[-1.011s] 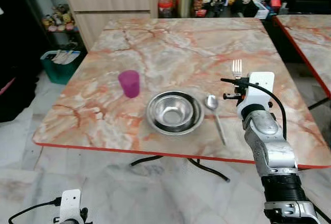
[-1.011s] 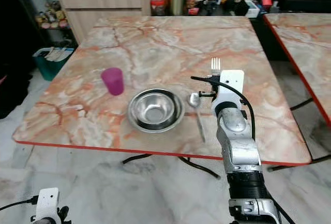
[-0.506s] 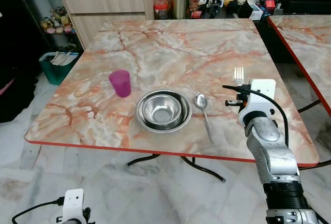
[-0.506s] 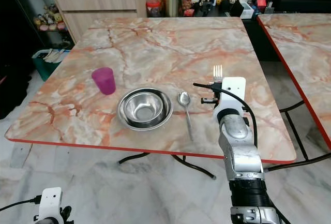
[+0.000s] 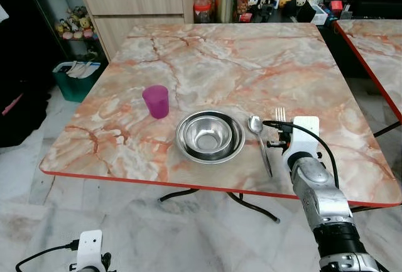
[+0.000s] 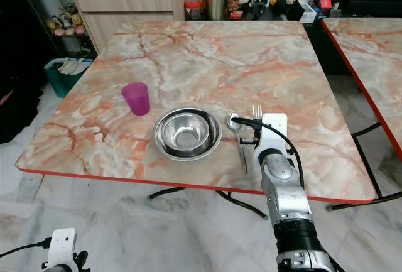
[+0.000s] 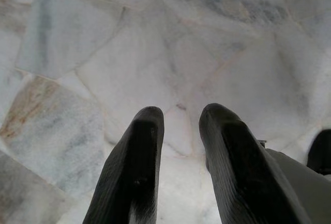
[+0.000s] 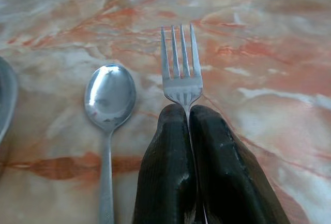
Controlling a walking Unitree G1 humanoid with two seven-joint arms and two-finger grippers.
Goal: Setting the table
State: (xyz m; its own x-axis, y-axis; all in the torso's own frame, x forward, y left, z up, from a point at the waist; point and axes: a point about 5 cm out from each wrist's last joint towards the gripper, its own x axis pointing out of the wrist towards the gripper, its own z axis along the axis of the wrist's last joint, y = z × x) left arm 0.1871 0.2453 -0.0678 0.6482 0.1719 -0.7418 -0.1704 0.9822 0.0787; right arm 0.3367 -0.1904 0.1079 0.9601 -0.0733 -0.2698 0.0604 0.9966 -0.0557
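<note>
Place setting, nearly done: cup (image 5: 156,101), bowl (image 5: 210,136) and spoon (image 5: 259,140) laid on my desk (image 5: 239,58). My right tool (image 8: 190,111) pinches the fork (image 8: 180,66) just beside the spoon (tines away from me). Bare marble to its right; desk edge near. Left tool (image 7: 180,125) idle, narrow gap, over floor.

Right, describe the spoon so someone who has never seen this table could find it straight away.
Start at the marble table and find the steel bowl near its front edge. The spoon lies flat just to the right of that bowl, its round end pointing away from the robot. Unlike the fork beside it, which the right gripper holds, the spoon has a smooth oval head and no prongs.
</note>
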